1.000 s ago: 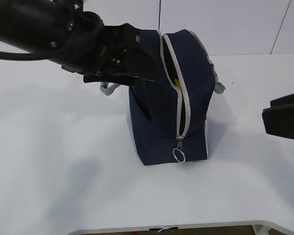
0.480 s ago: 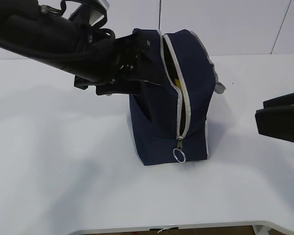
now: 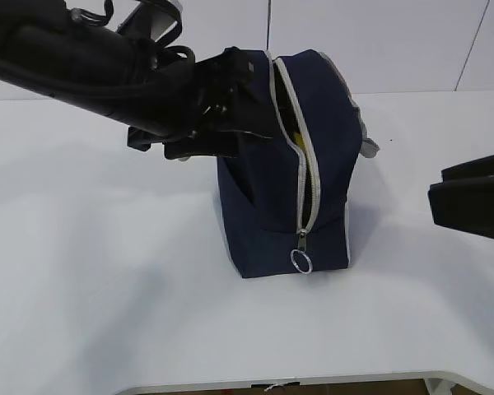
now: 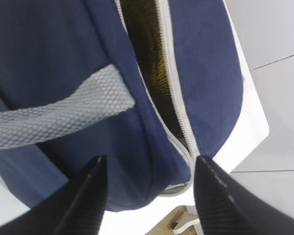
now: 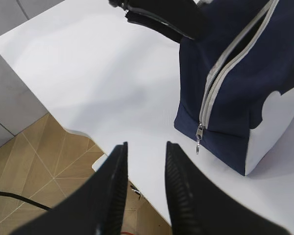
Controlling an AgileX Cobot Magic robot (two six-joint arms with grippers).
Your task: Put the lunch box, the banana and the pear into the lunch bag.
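Left hand (image 4: 147, 196) open astride lunch bag (image 3: 288, 181) edge, table (image 3: 107, 288) roomy

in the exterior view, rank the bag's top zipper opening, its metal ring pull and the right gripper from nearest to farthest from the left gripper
1. The top zipper opening of the lunch bag, right beside the left gripper.
2. The metal ring pull, low on the bag's front.
3. The right gripper, at the far right edge, clear of the bag.
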